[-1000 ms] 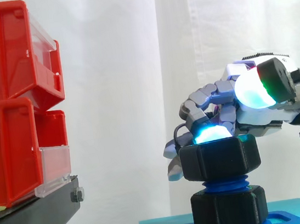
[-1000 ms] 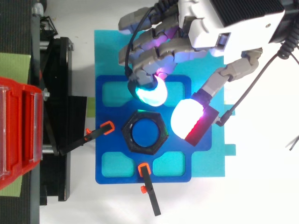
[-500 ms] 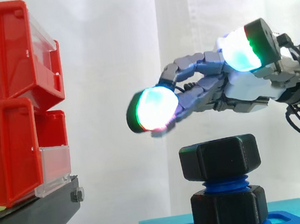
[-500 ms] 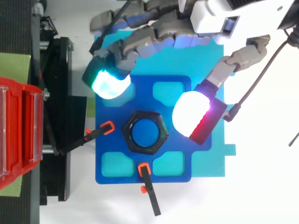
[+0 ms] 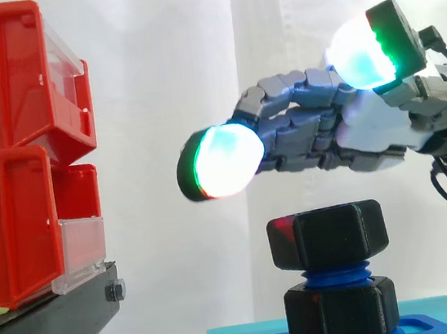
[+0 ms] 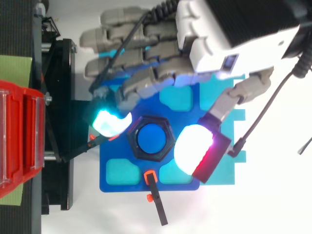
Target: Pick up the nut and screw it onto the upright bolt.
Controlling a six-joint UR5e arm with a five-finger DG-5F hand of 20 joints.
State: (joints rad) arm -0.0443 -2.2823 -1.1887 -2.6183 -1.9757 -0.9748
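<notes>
At the left, the red bins on their black stand have no part in this step.

The picking up looks done. The nut already sits on the upright bolt, at the middle of the blue plate between its four corner pockets. Two orange-tipped clamps reach in from the plate's left and near edges.

The screwing seems only partly done. In the side view a short band of blue thread shows between the nut and the black hex collar below it, so more turns probably remain.

The bolt's long axis is vertical and it points straight up. The nut's bore runs along that axis, and its top face appears level, not cocked.

The hand hovers above the nut with a clear gap. Its fingers are stretched out toward the bins, its thumb is held apart, and it grips nothing. From above, one glowing fingertip lies just left of the nut and the thumb pad just right of it. To turn the nut further, I judge the hand would need to come down and close on its flats.
</notes>
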